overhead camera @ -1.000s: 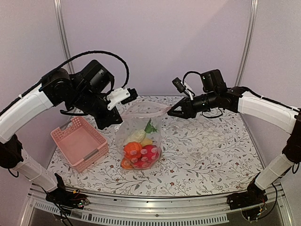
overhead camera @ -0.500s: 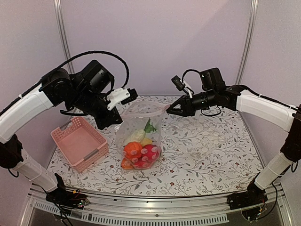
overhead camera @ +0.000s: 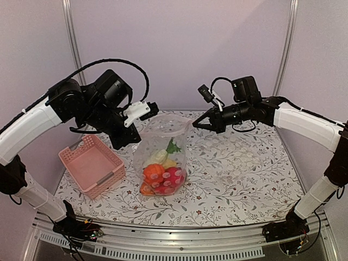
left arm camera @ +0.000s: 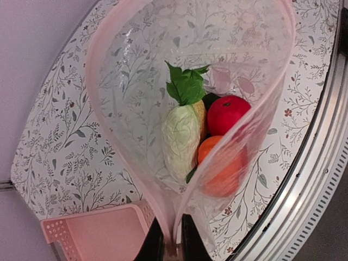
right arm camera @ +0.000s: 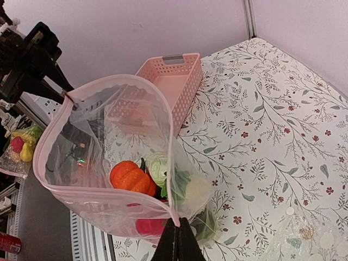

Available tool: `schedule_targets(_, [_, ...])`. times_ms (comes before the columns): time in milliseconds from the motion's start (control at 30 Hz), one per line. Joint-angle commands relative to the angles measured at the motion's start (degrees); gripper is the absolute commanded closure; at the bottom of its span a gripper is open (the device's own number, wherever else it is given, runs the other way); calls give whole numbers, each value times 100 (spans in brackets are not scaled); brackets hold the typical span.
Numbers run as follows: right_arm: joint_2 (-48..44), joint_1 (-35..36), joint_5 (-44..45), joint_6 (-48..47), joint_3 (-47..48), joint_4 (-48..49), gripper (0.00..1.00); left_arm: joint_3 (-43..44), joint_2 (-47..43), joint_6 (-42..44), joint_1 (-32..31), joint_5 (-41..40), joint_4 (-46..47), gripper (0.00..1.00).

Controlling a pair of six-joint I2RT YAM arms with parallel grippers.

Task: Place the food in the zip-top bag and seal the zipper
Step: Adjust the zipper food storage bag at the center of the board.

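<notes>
The left pincer (left arm camera: 169, 246) pinched the pinkish zipper strip (left arm camera: 95, 92) of the large transparent crinkly bag (left arm camera: 136, 76), its mouth gaping wide. Inside lay a white leafy toy radish (left arm camera: 179, 138), a round red toy fruit (left arm camera: 227, 113) and an orange toy fruit (left arm camera: 222, 169).

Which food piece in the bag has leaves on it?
The white radish: the only pale, elongated piece, with green leaves at its top. The red fruit and the orange piece beside it are round.

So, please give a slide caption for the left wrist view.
Left end effector pinching the zipper of the open zip-top bag, toy food inside.
</notes>
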Motion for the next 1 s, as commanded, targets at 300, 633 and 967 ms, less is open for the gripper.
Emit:
schedule_targets(300, [-1160, -33, 1087, 265, 252, -182, 100, 343, -16, 62, 215, -314, -184, 100])
schedule_targets(633, [-1362, -23, 1331, 228, -170, -364, 100, 540, 401, 154, 203, 372, 73, 100])
schedule_targets(967, [-1414, -26, 1590, 529, -687, -143, 100, 412, 398, 92, 203, 474, 199, 84])
